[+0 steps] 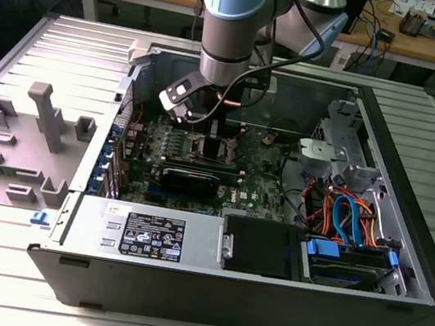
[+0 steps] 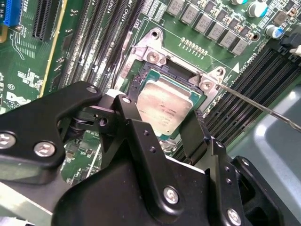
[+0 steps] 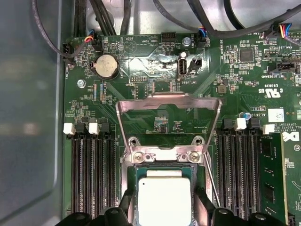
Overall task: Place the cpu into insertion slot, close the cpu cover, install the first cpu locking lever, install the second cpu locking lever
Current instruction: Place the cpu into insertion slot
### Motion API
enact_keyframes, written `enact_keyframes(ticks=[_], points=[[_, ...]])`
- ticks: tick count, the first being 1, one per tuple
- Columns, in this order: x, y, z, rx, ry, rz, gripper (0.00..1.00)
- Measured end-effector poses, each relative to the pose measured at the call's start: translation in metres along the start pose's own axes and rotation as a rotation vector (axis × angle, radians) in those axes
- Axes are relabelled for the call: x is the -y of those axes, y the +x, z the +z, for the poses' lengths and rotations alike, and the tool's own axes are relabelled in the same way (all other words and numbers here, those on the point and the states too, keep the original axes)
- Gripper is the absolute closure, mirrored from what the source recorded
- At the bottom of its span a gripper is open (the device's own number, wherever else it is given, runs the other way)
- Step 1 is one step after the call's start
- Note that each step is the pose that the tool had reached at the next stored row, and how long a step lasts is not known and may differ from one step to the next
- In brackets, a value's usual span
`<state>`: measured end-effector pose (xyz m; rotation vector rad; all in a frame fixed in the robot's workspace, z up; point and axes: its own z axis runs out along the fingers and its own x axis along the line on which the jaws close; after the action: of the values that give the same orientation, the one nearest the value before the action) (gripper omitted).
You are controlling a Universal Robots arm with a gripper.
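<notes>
One of the four steps is in hand, I judge: the seating of the cpu [image 3: 164, 197], a small flat square chip with a silver-grey metal top. In both wrist views it lies in the insertion slot [image 3: 162, 156], the silver-rimmed square socket on the green circuit board [image 3: 155, 70]. The black gripper [image 2: 159, 117] sits astride the chip; it does not clasp it. The cpu cover [image 3: 168, 100], a thin silver frame with a large cut-out, stands raised off the socket, not yet closed. A thin steel wire lever [image 2: 254, 101] angles away from the socket's corner, unlatched. Closing calls for the chip to lie flat and square first.
</notes>
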<state>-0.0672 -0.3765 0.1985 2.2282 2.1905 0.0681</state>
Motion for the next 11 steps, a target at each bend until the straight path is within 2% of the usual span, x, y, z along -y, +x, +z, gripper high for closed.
enact_keyframes(ticks=[11], points=[[0.0000, -0.0007, -0.0003, 0.0061, 0.0001, 0.000, 0.38]])
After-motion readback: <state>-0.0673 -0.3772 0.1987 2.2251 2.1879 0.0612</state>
